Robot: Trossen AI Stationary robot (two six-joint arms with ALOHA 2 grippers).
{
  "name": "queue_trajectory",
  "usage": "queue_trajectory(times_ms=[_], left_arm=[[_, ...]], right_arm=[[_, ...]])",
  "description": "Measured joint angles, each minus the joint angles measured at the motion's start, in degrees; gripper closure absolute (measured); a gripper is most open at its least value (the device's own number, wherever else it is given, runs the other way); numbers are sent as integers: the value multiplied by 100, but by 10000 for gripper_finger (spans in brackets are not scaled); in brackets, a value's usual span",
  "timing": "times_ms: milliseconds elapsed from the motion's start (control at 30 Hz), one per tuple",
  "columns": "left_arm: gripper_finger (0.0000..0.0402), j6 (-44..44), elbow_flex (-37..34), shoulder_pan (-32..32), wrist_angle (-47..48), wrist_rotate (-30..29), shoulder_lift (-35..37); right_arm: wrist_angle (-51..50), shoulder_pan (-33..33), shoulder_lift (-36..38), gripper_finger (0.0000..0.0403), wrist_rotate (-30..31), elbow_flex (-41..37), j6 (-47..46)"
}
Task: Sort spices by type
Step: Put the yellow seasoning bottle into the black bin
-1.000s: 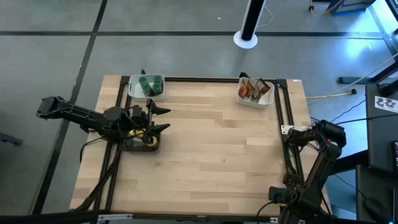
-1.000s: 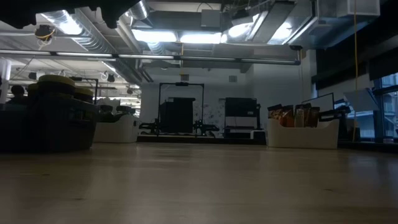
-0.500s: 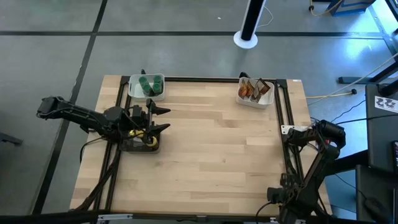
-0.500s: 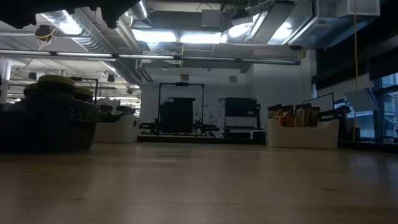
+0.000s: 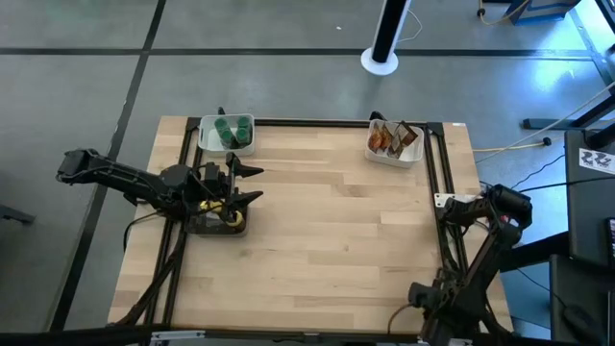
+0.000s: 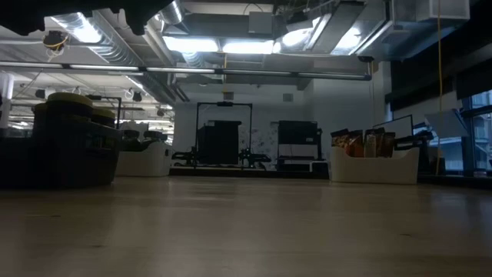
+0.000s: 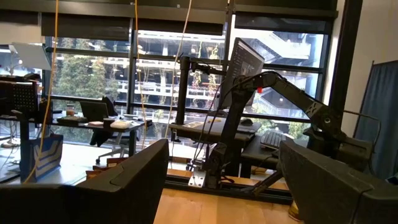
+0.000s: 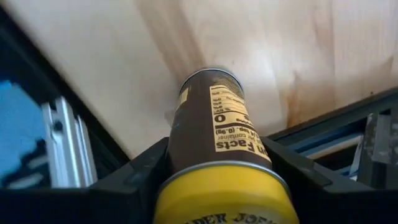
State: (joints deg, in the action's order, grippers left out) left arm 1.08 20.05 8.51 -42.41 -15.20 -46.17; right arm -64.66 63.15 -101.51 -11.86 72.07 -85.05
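A brown jar with a yellow lid [image 8: 217, 137] sits between the fingers of my right gripper [image 8: 214, 165], over the table's near right corner [image 5: 420, 295]. My left gripper [image 5: 248, 185] is open and empty above the dark tray [image 5: 216, 223], which holds yellow-lidded jars [image 6: 68, 98]. Its fingers stand wide apart in the left wrist view [image 7: 224, 186]. Green-lidded jars [image 5: 231, 130] stand in a white tray [image 5: 207, 144] at the far left. Brown-orange packets [image 5: 389, 137] stand in a white tray [image 5: 408, 154] at the far right. My right gripper pinches the jar's round body just below the yellow lid [image 8: 186, 168], one finger on each side [image 8: 140, 174]. The jar lies along the fingers, lid toward the wrist and bottom end [image 8: 208, 78] toward the wood. I cannot tell whether the bottom touches the table.
A black metal frame [image 5: 437, 183] runs along the table's edges and shows close beside the held jar [image 8: 336, 127]. Bare wood [image 5: 336, 240] lies between the trays and the near edge. In the low view the packet tray [image 6: 374, 165] stands at the right.
My right gripper has shifted a little toward the table's left along the near edge, and has just closed on the jar. My left arm has kept still.
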Motion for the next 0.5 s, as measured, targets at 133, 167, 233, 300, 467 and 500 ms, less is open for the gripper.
queue_trajectory(times_ms=[133,167,233,300,467,500], left_arm=[[114,0,0,-4,-2,0,0],[114,0,0,-4,-2,0,0],[114,0,0,-4,-2,0,0],[114,0,0,-4,2,0,0],[114,-191,0,-4,84,0,0],[114,-220,0,-4,115,-2,0]], right_arm=[[5,-290,7,176,47,26,-219],[5,-377,7,174,91,58,-204],[4,-586,11,176,158,127,-60],[-15,-818,11,185,253,200,195],[-99,-1368,11,186,792,452,920],[-141,-1463,11,186,976,516,1031]])
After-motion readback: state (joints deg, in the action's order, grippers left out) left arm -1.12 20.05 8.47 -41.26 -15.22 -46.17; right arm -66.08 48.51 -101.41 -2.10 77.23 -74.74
